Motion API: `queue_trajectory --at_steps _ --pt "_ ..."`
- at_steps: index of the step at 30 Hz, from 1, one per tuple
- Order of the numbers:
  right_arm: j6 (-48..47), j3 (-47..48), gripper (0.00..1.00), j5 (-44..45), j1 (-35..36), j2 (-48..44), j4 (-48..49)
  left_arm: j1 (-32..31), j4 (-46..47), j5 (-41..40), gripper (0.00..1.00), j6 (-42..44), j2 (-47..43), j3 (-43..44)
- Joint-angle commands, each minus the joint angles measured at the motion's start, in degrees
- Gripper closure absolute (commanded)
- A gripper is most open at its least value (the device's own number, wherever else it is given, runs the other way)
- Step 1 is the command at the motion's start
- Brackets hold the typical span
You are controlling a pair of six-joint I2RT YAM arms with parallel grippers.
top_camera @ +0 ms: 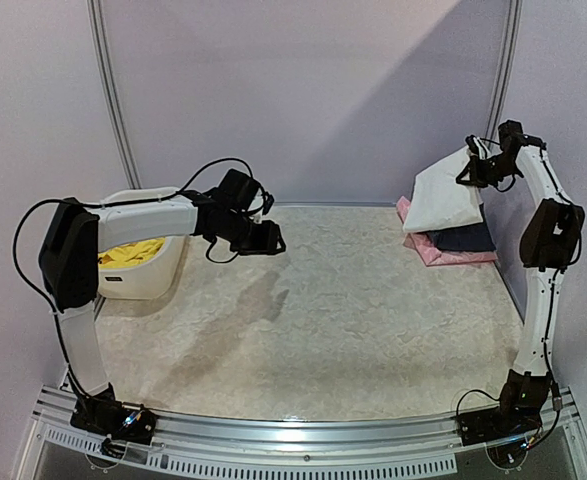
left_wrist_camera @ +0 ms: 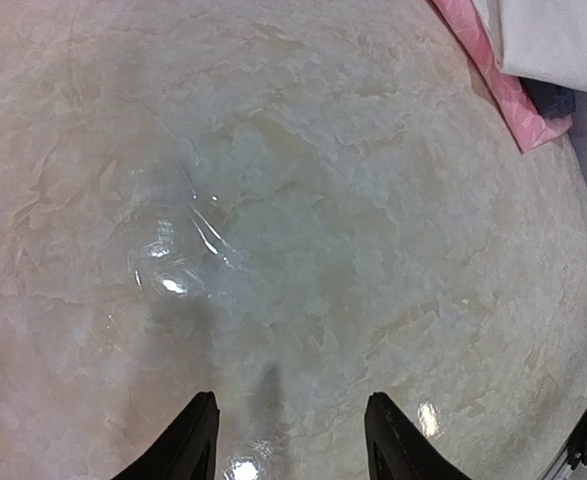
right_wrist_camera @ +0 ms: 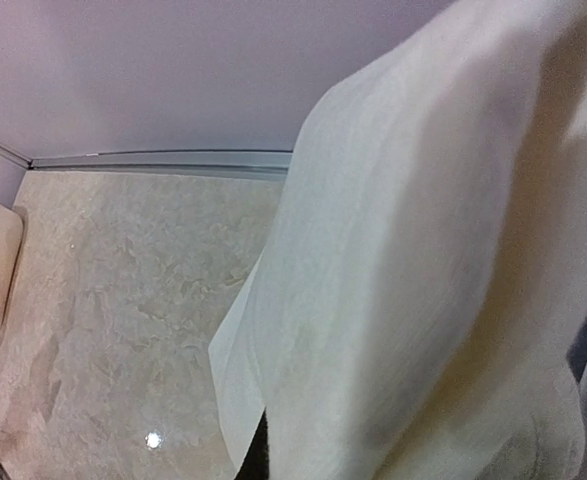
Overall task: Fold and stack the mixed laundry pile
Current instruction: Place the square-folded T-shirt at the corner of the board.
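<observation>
I have the right tool (top_camera: 467,174) clamped on the white T-shirt (top_camera: 441,198), which hangs just above the folded stack (top_camera: 455,247), upper right. Left tool (left_wrist_camera: 291,440) apart, empty. Yellow shorts (top_camera: 128,253) lie in the basket (top_camera: 145,285), far left.

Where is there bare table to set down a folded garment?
The middle and near side of the table is bare, between the white basket at left and the far right corner. That corner is crowded: pink cloth, navy cloth, and the white T-shirt held by the right gripper.
</observation>
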Motion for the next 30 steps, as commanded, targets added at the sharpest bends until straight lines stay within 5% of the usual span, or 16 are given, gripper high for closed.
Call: queue_trajectory --at_steps 1,18,30 --pt "1.28 1.08 1.00 -4.78 -0.32 -3.94 1.77 -0.95 -1.02 0.14 0.49 0.77 -0.81 1.02" --pt "-6.01 1.74 1.00 5.33 -1.13 5.40 -1.98 -1.85 -2.48 1.70 0.49 0.94 1.58 1.90" --pt "-8.58 2.61 1.00 23.85 -1.17 10.12 11.07 -2.53 -4.31 2.62 0.49 1.25 3.24 1.89"
